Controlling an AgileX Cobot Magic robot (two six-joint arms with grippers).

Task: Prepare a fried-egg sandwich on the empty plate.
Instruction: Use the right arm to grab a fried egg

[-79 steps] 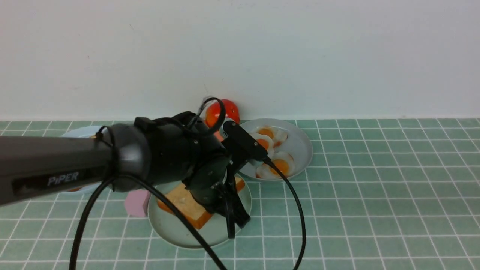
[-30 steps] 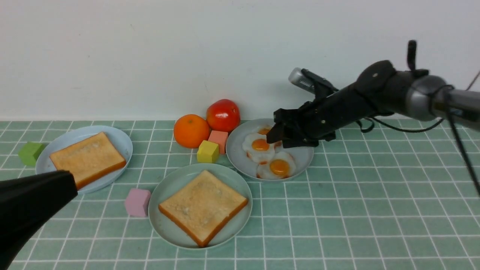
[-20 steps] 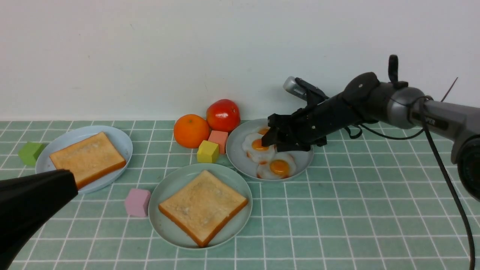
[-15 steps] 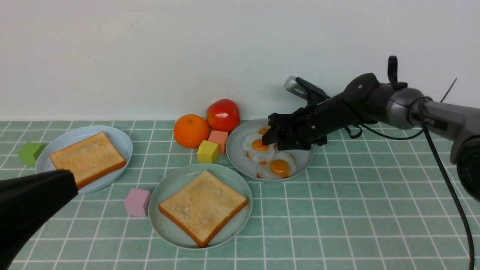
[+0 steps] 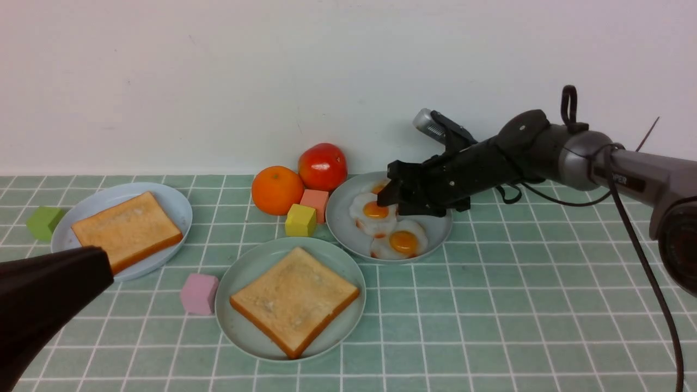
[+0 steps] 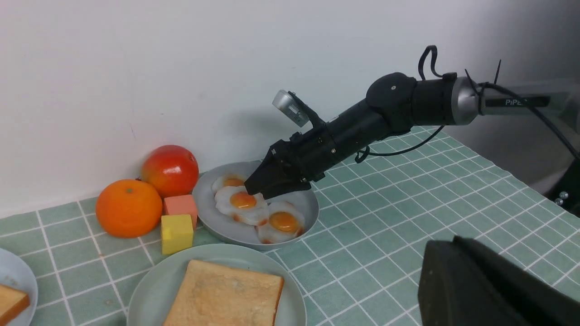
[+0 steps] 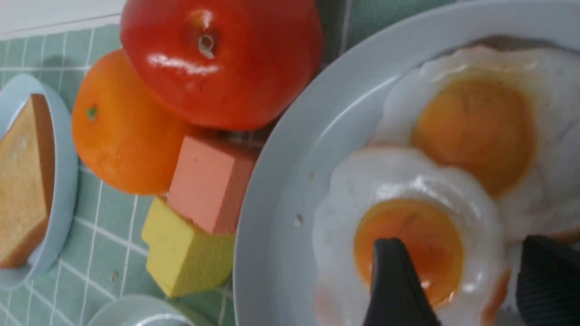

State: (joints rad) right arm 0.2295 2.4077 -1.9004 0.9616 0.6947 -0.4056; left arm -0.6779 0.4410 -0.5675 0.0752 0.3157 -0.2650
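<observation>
The landmark is the grey plate, which lies on the green tiled table and carries three fried eggs. One egg is on the side of the plate toward the fruit; a second egg lies nearer the camera, and a third egg sits behind, partly hidden in the front view. The right tool is over the grey plate, its fingers spread, with one finger above the yolk of the first egg; whether that finger touches the egg, I cannot tell. The left tool is pressed together, well apart from the grey plate, toward the camera's side and to the left.

The mint-green plate is just nearer the camera than the grey plate and to its left, with one toast slice lying flat on it. Well to the left of the grey plate, the pale blue plate holds another toast slice. Just beside the grey plate, on its left, are the salmon block and the yellow block, with the red tomato and the orange behind them. Farther left of it are the pink block, beside the mint-green plate, and the green block, beside the pale blue one.
</observation>
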